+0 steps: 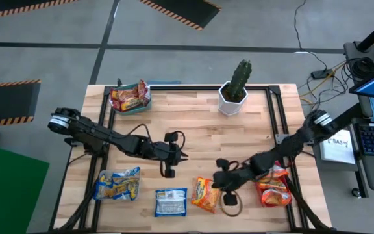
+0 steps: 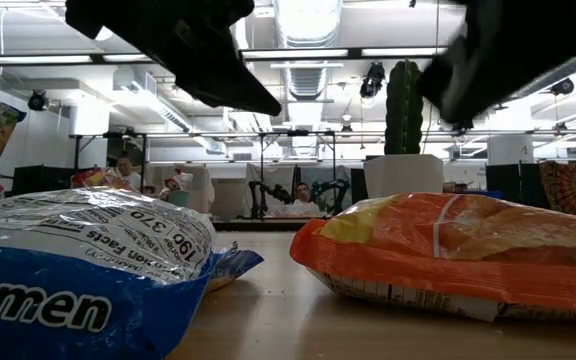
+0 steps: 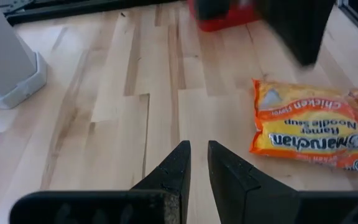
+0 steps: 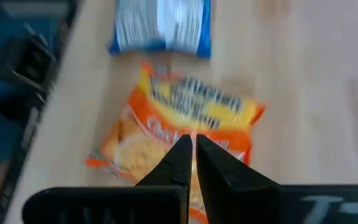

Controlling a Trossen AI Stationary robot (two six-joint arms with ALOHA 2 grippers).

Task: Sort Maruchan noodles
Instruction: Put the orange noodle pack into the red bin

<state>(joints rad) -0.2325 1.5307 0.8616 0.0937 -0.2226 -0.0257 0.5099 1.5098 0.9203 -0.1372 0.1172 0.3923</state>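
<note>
One orange-yellow noodle packet [image 1: 205, 194] lies flat on the table near the near edge, also in the low view [image 2: 448, 250], the left wrist view [image 3: 312, 127] and the right wrist view [image 4: 185, 134]. A blue-silver packet [image 1: 171, 201] lies to its left, close in the low view [image 2: 68, 270] and in the right wrist view [image 4: 160, 28]. My right gripper [image 1: 223, 179] hovers shut above the orange packet's right edge [image 4: 191, 140]. My left gripper [image 1: 174, 156] is shut over bare wood mid-table [image 3: 197, 146]. In the low view both grippers hang clear of the table.
Red-silver packets [image 1: 130, 96] sit in a tray at the far left corner. Blue-yellow ones [image 1: 117, 185] lie near left, and orange ones [image 1: 274, 188] in a tray near right. A cactus in a white pot [image 1: 237, 88] stands at the far edge. Bare wood lies mid-table.
</note>
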